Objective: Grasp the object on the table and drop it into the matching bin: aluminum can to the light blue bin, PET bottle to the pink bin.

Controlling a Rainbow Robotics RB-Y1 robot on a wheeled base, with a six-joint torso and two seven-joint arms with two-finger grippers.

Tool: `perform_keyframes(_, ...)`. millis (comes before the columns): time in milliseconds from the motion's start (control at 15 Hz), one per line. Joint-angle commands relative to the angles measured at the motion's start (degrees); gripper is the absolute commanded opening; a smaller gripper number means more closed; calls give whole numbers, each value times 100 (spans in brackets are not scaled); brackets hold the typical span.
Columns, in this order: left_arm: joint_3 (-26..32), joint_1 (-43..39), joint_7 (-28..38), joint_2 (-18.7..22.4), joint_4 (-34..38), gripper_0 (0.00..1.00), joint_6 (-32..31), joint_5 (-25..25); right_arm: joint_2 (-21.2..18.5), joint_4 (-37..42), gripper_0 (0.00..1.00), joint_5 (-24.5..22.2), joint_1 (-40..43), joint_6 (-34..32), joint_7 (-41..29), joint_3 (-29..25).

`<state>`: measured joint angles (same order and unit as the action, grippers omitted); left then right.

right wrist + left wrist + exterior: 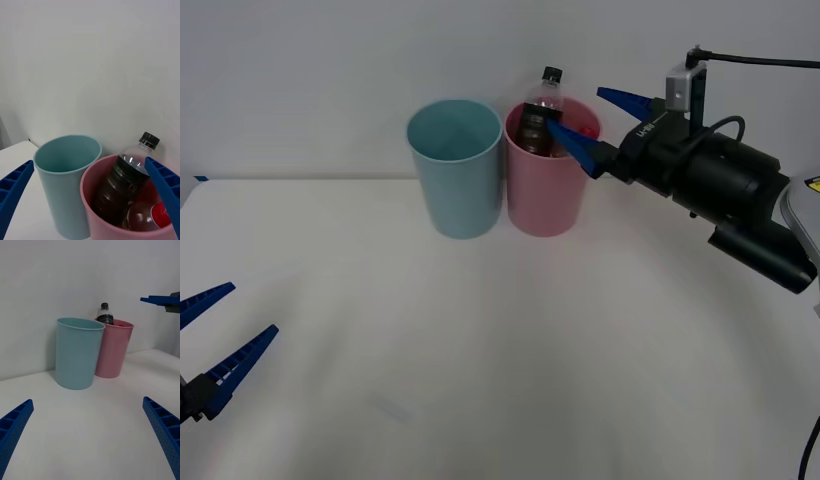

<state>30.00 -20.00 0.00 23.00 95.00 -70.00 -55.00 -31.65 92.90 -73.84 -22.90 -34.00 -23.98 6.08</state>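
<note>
The PET bottle (536, 118), clear with a dark label band and a black-green cap, stands leaning inside the pink bin (545, 195) at the back of the white table (480, 350). In the right wrist view the PET bottle (122, 183) rests against the pink bin's (88, 197) inner wall. The light blue bin (455, 170) touches the pink one on its left. My right gripper (598, 122) hovers open just right of the pink bin's rim, holding nothing. Low at the near left, my left gripper (218, 340) stands open, with nothing held.
A red-capped clear bottle (159, 215) lies lower in the pink bin beside the PET bottle. The light blue bin (63, 180) looks hollow inside. A white wall rises right behind the bins. The right arm's black body reaches in from the right.
</note>
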Motion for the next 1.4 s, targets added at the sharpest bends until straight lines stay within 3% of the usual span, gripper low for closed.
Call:
perform_keyframes(67,0,0,0,0,0,100,0,0,-105,536,100,106,673,-221,33,-353)
perform_keyframes(667,0,0,0,0,0,100,0,0,-105,1274,100,388,2501,-1829,455,-2058)
perform_keyframes(1000,0,0,0,0,0,100,0,0,-96,1265,100,555,3327,-2154,1369,-2568)
perform_keyframes(1400,0,0,0,0,0,100,0,0,80,1265,100,748,4197,-2910,1571,-3297)
